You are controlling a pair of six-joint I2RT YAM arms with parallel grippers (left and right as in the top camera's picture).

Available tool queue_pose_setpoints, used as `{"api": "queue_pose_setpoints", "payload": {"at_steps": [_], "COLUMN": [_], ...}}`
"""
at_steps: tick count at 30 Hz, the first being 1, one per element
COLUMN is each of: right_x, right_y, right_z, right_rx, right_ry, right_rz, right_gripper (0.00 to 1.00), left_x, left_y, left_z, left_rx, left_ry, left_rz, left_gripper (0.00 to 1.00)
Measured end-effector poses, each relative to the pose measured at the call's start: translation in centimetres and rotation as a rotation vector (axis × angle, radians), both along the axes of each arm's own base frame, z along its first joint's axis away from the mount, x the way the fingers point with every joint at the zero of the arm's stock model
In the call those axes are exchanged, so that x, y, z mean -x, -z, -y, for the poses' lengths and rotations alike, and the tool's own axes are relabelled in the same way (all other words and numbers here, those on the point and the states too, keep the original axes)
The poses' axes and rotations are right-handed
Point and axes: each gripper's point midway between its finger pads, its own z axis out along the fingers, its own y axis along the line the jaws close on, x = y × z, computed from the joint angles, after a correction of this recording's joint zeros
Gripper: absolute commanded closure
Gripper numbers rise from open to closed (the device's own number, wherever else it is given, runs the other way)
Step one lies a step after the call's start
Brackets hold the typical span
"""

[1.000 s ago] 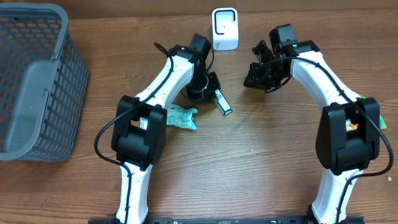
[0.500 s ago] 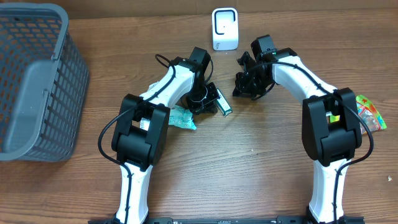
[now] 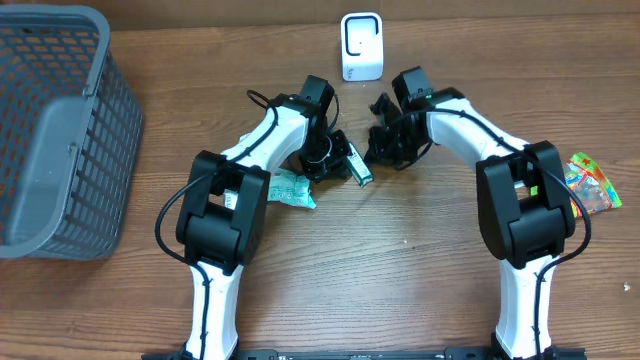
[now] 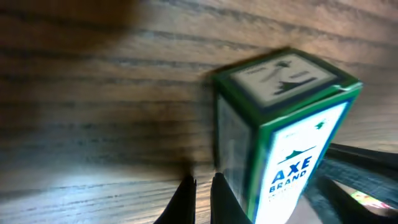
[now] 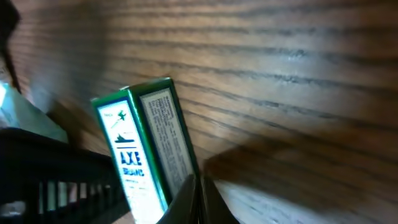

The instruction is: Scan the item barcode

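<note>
The left jaws are pressed shut with nothing between them, their dark tips low over the wood just left of a small carton (image 4: 280,130), whether touching it I cannot tell. The right jaws are likewise closed and empty, their tips at the carton's (image 5: 149,149) other side, close against its printed face. The carton is a slim rectangular cardboard box, glossy, with green edges and white panels, the blue words AXE BRAND on one face and fine print on another. Seen from above, it lies (image 3: 360,166) on the bench (image 3: 400,270) between the two arms, right of the left arm's head and left of the right arm's. The bench is brown wood with a long, streaky grain. A crumpled teal packet (image 3: 292,188) lies just left of the carton, partly under the left arm. At the far edge stands a white scanner (image 3: 361,47) with rounded corners, apart from the carton. A grey plastic lattice basket (image 3: 60,130) fills the far left, and a bright, shiny, many-coloured packet (image 3: 590,185) lies at the right edge.
</note>
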Motion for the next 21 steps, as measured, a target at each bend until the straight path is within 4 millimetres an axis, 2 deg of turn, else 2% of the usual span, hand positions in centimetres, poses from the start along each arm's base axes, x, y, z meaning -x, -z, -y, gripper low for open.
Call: {"api": "queue_pose_setpoints", "payload": {"at_steps": [3, 21], "right_x": [0.3, 0.1], "right_y": [0.3, -0.8], "right_z": [0.1, -1.1], "right_rx": [-0.008, -0.089], "right_ry": [0.002, -0.033], "right_rz": [-0.014, 0.010], "right_gripper": [0.96, 0.96], "left_x": [-0.4, -0.6], "left_y": [0.0, 0.1], "left_z": [-0.2, -0.7], "left_rx": [0.035, 0.084], "left_ry": [-0.014, -0.036], "left_rz": [0.006, -0.005], "left_gripper": [0.96, 0.96]}}
